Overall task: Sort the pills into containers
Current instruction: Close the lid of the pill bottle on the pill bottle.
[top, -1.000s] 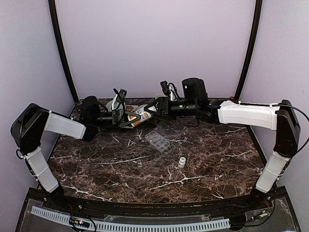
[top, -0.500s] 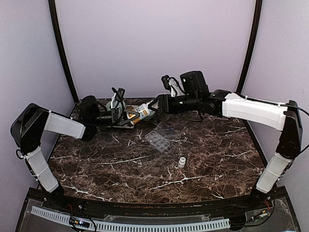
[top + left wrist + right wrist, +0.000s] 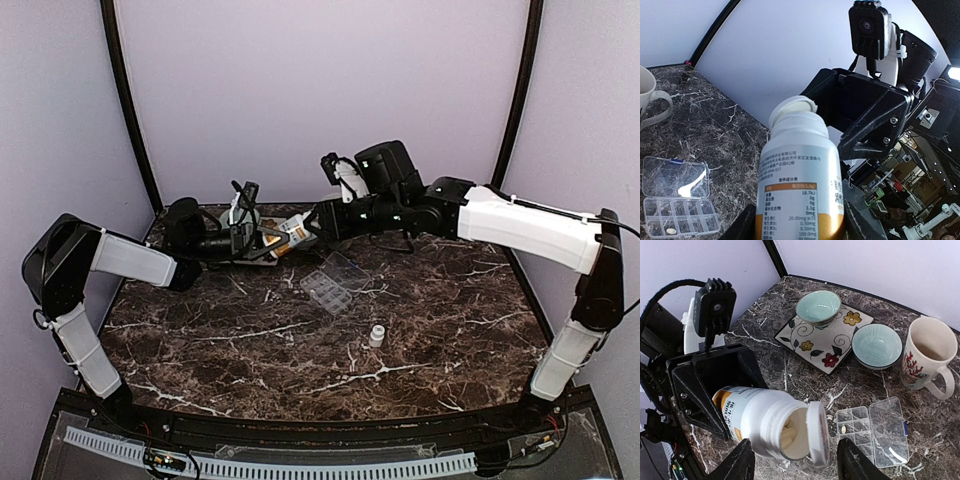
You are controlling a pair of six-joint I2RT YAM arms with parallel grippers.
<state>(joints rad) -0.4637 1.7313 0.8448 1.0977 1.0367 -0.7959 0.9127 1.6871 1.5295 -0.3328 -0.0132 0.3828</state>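
Currently left gripper (image 3: 799, 226) clamps bottle (image 3: 765, 422), flip lid open, lying sideways in air. Right gripper (image 3: 795, 462) spread, empty. Organiser box (image 3: 875, 432) on table, not under mouth. Risk: tablets pour out, miss compartments.

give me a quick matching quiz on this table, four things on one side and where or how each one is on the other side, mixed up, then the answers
Things:
1. pill bottle
2. organiser box
3. mug
4. plain green bowl

Places and states:
A. on the flowered tile
B. upright beside the striped bowl
C. tipped over in the left pincer, cap flipped open
D. lid open, one pill in a compartment

Pairs: 1-C, 2-D, 3-B, 4-A
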